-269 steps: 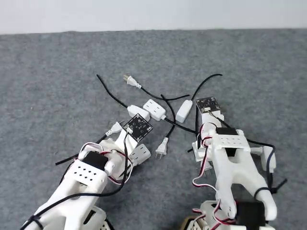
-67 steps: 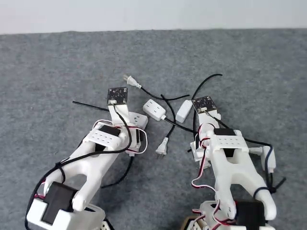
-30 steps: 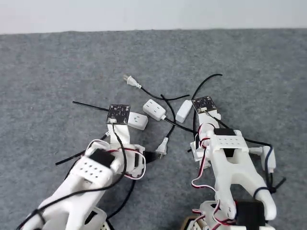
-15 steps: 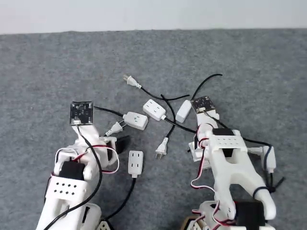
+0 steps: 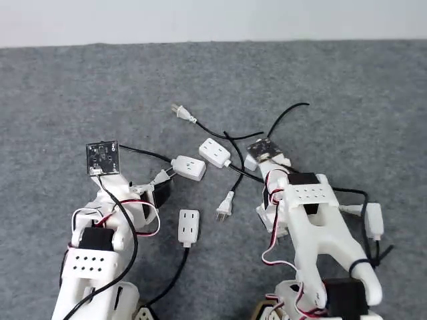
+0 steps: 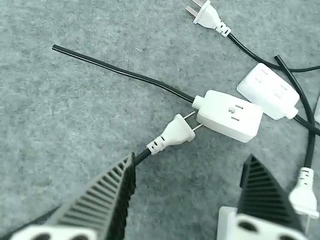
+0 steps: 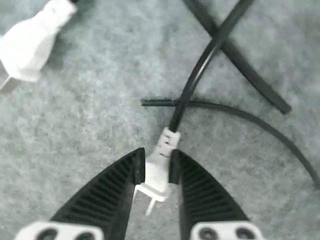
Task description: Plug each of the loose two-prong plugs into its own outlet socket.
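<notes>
A white two-prong plug on a black cord lies on the grey carpet, its prongs touching the end of a white outlet socket. My left gripper hangs open just behind that plug. A second socket lies beyond it, and a third socket sits near my left arm. Loose plugs lie far back and at the middle. My right gripper is shut on a small white plug, prongs pointing back at the wrist camera.
Black cords cross the middle of the carpet. Another white socket lies beside my right arm, and one more is half hidden under it. A loose plug lies beyond my right gripper. The far carpet is bare.
My left arm has swung from the middle to the left, leaving a socket lying on the carpet, and now sits open behind the plug. My right arm has shifted slightly left.
</notes>
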